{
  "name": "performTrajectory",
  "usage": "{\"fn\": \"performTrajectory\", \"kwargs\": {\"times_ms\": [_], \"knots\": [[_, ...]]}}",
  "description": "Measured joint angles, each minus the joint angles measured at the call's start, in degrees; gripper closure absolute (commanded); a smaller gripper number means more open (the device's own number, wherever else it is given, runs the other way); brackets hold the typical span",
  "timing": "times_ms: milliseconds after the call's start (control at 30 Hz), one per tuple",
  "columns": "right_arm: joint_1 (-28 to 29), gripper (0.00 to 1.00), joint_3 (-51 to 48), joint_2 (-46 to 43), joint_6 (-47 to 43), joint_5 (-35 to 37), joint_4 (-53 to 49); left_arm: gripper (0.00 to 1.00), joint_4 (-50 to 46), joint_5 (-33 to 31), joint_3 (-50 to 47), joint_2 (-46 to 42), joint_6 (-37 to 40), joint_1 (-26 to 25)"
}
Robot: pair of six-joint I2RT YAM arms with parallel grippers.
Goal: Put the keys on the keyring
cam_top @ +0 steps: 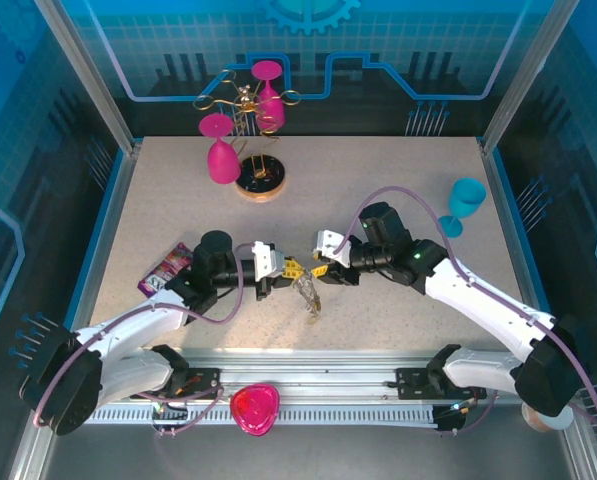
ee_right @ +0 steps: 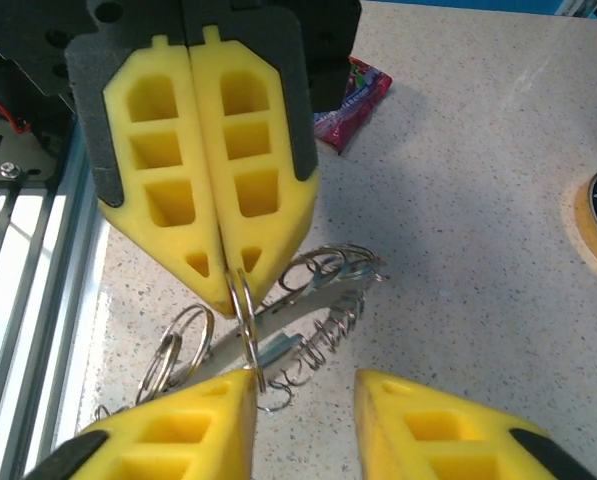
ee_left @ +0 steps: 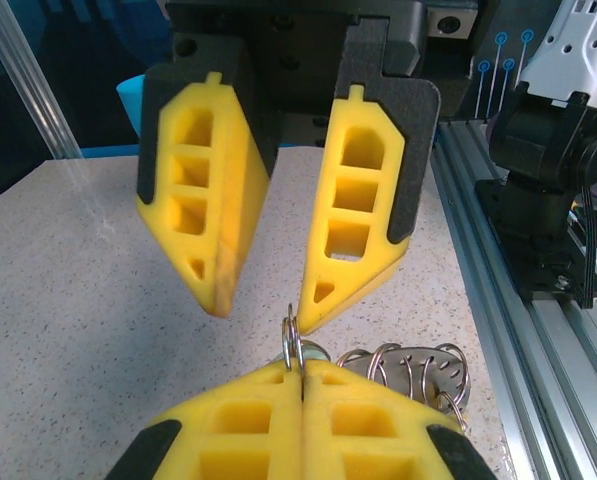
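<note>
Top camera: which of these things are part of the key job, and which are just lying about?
In the job: keyring with its silver rings; left gripper, shut on one ring; right gripper, open.
Lying about: pink glasses on a stand; blue goblet; purple packet; pink heart-shaped object.

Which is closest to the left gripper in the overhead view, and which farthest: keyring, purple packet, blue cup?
1. The keyring, held at the left gripper.
2. The purple packet, off to its left.
3. The blue cup, far right.
</note>
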Motion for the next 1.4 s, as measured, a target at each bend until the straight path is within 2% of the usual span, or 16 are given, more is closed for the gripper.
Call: {"fn": "performTrajectory", "kwargs": {"times_ms": [133, 267, 567, 867, 900, 967, 1033, 1133, 1400], "knots": [[0.0, 0.85, 0.0, 0.2, -0.5, -0.6, -0.1, 1.00, 0.0, 0.1, 0.0, 0.0, -0.2, 0.0], [0.1, 1.00, 0.0, 0.2, -0.9, -1.6, -0.6, 1.00, 0.1, 0.1, 0.0, -0.1, -0.3, 0.0], [0.3, 1.00, -0.1, 0.2, -1.2, -1.3, -0.5, 1.00, 3.1, 0.1, -0.5, -0.1, -2.4, 0.0], [3.3, 1.00, -2.1, -0.1, -1.3, 4.2, 2.0, 1.00, 5.2, -0.3, -1.0, -0.1, -4.5, 0.0], [3.4, 1.00, -2.7, -0.3, -1.4, 4.5, 2.4, 1.00, 5.3, -0.4, -1.0, -0.1, -4.7, 0.0], [3.7, 0.84, -3.9, -1.0, -1.3, 5.3, 3.7, 1.00, 5.4, -0.5, -1.2, -0.1, -4.8, 0.0], [3.7, 0.75, -5.2, -2.1, -0.8, 5.8, 4.8, 1.00, 5.7, -0.6, -1.3, -0.1, -4.9, -0.1], [3.3, 0.72, -6.7, -4.0, 0.3, 5.5, 5.9, 1.00, 6.6, -1.0, -1.3, -0.1, -4.9, -0.1], [1.7, 0.72, -7.0, -4.9, 3.5, 2.3, 10.4, 1.00, 7.6, -1.0, -1.3, 0.1, -4.9, -0.1]]}}
